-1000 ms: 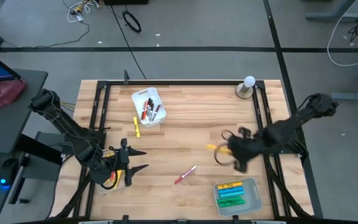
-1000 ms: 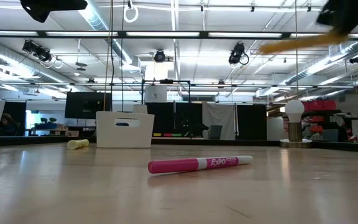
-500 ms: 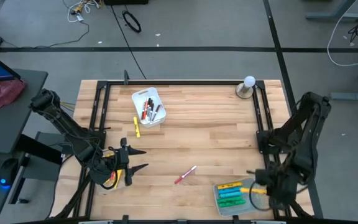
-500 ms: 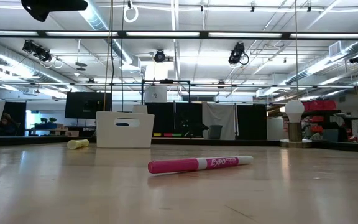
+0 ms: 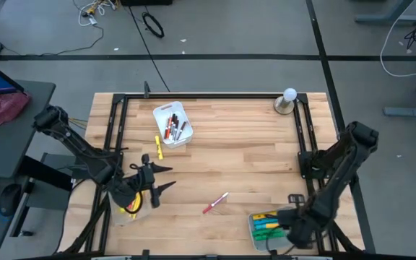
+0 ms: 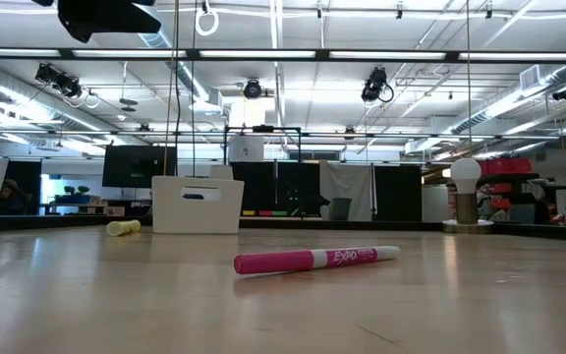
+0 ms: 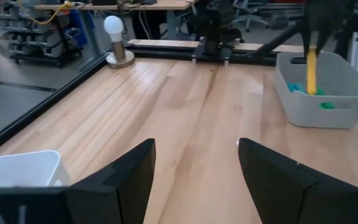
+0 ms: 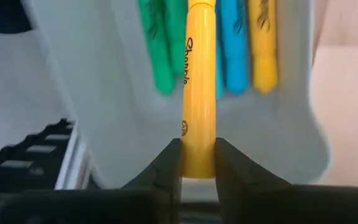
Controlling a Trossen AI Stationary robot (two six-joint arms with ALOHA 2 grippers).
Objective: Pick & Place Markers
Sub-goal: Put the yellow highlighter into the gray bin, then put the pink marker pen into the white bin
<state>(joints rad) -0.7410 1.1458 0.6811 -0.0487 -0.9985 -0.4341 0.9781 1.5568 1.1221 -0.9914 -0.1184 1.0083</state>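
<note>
My table is a wooden slab framed by dark rails on all sides; its broad middle lies bare, so there is open room to move between the trays. My left arm waits at the table's left edge, its gripper spread open and empty, fingers pointing toward the centre. My right gripper hangs over the grey tray at the near right corner, close to the table's front edge, and it is clenched on one yellow marker, which sits between my fingers and points down into that tray.

I count three trays: the grey one, a white tray far back on the left, and a pale one under my left arm. One lamp bulb stands by the far right rail.

Inside the grey tray, the right wrist view shows five markers lying side by side: two green, two blue, one yellow. The white tray holds several slim markers; I cannot count them. Two markers lie loose on the wood: one pink marker near the centre front, and one small yellow one just beside the white tray.
</note>
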